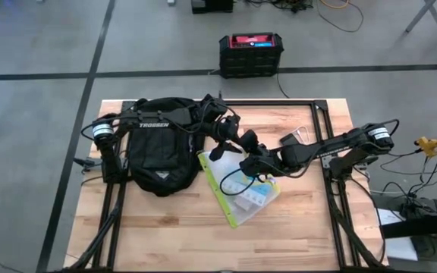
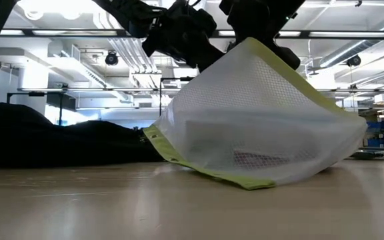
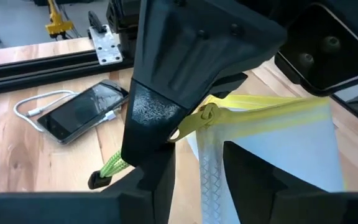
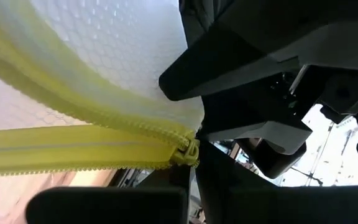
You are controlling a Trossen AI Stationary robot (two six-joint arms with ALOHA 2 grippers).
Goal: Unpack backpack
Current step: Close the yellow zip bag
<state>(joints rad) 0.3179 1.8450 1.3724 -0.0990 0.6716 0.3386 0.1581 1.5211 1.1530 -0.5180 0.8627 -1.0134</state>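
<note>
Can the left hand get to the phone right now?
Probably not yet. The left hand is open around the edge of the mesh pouch; the right hand is shut on it. The phone lies uncovered on the table; the left hand must move clear of the pouch first.

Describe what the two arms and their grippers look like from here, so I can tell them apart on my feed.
Both arms are dark, jointed links. The left arm carries white TROSSEN lettering and a silver-white joint band near its base. The right arm has a similar silver-white band. The left gripper and right gripper are matte black with broad, angular fingers.
</note>
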